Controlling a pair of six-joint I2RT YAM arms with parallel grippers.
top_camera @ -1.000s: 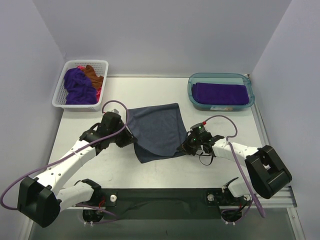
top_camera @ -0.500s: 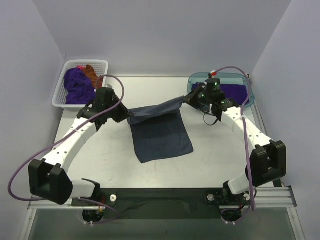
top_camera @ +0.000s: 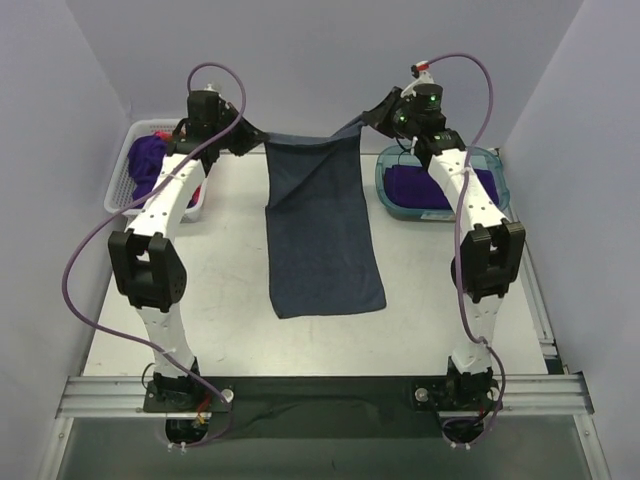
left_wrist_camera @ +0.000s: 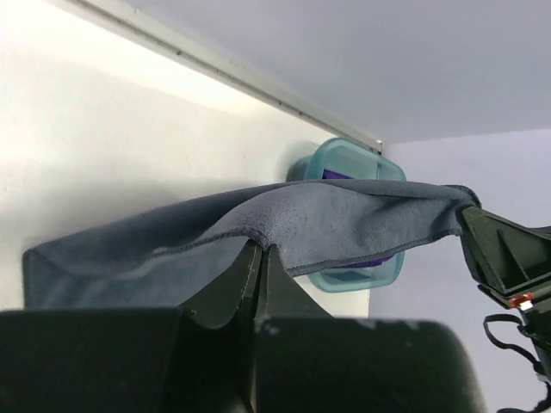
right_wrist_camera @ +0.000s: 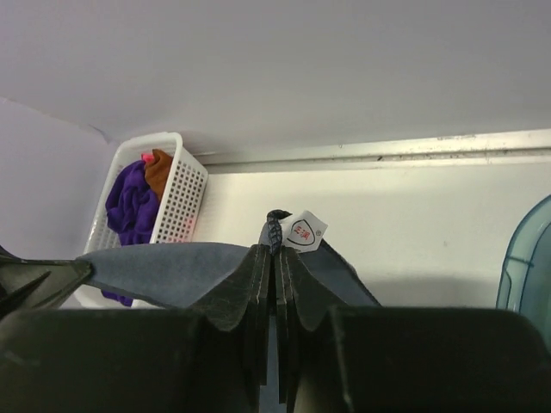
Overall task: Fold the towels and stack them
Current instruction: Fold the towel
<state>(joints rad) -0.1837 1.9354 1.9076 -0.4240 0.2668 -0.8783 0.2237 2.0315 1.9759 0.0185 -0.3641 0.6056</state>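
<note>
Slate-coloured cloth is filling the middle of the scene: the blue-grey towel is hanging between the two raised grippers, its top edge being pulled taut from one to the other. The rest is draping down and away from them, with the lower end seeming to rest on the white table back toward the arm bases. The left gripper is pinching one top corner, jaws pressed tight on the hem with the cloth folding over their tips. The right gripper is clamping the opposite corner in the same way, its jaws closed flat on the fabric. Below the right gripper and a little to its outer side, the teal tub is sitting with a folded purple towel lying inside it. Below the left gripper, again on its outer side, the white basket is holding a crumpled purple towel, with a rust-brown towel and a scrap of pink towel showing beside it. Just past the right gripper's fingertips, a small white label is sticking up from the pinched corner.
</note>
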